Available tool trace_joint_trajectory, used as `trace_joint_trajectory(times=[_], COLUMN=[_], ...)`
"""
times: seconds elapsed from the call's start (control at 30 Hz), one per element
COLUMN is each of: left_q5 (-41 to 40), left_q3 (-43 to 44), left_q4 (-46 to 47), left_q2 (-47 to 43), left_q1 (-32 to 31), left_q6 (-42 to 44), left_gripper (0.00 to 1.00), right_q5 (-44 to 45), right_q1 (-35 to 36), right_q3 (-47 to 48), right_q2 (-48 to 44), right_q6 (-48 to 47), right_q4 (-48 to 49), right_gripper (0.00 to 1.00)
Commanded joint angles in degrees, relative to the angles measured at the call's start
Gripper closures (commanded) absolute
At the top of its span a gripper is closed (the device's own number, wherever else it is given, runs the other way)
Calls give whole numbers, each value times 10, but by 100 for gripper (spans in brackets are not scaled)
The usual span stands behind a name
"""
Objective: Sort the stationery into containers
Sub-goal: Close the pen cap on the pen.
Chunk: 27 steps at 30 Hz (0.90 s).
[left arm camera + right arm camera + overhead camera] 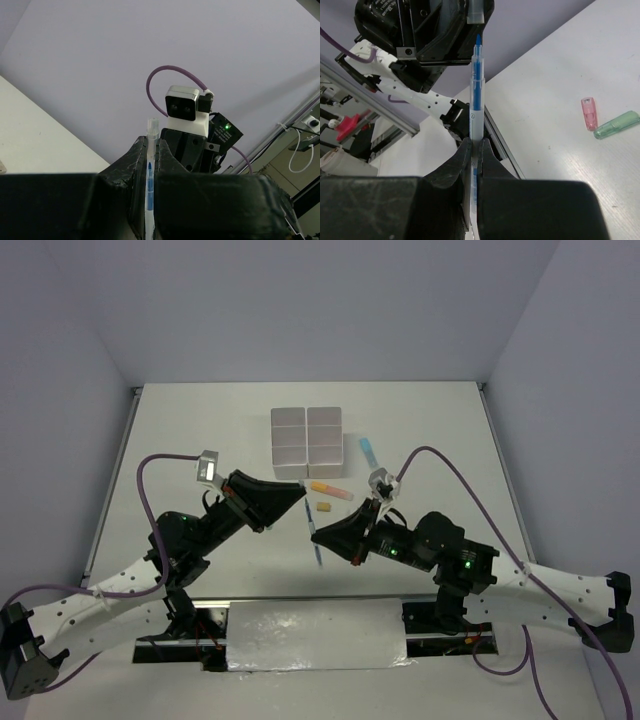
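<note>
A thin clear pen with blue ink (pixel 316 540) hangs above the table between my two arms. My left gripper (pixel 303 503) is shut on its clear cap, which is off the pen (pixel 149 190) and clear of its bare blue tip. My right gripper (pixel 318 533) is shut on the barrel of the same pen (pixel 476 100); its jaws close around it (pixel 476 145). The containers (pixel 307 433), a white block of square compartments, stand at the back centre. An orange marker (pixel 330 490), a tan eraser (pixel 322 507) and a blue marker (pixel 368 450) lie near them.
A pink cap (pixel 588 112) and a green marker (pixel 616 125) lie on the white table in the right wrist view. Purple cables loop over both arms. The table's near edge and a metal rail run just behind the arm bases.
</note>
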Motion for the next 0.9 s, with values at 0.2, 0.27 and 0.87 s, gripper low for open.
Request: trace_joint_trajectory(times=[0.2,0.27,0.87], left_q5=[8,10,32], left_q3=[13,14,21], left_q4=[23,22,14], left_q2=[1,3,4], left_q1=[-2,-2,-2], left_q6=[1,1,-1], left_gripper=[100,100,100], right_q5=[13,14,43], right_q1=[5,5,5], right_q3=[37,39,59], right_q2=[0,0,5], right_q6=[-15,-16,-33], right_q4=[-4,-5,-29], right_gripper=[100,100,100])
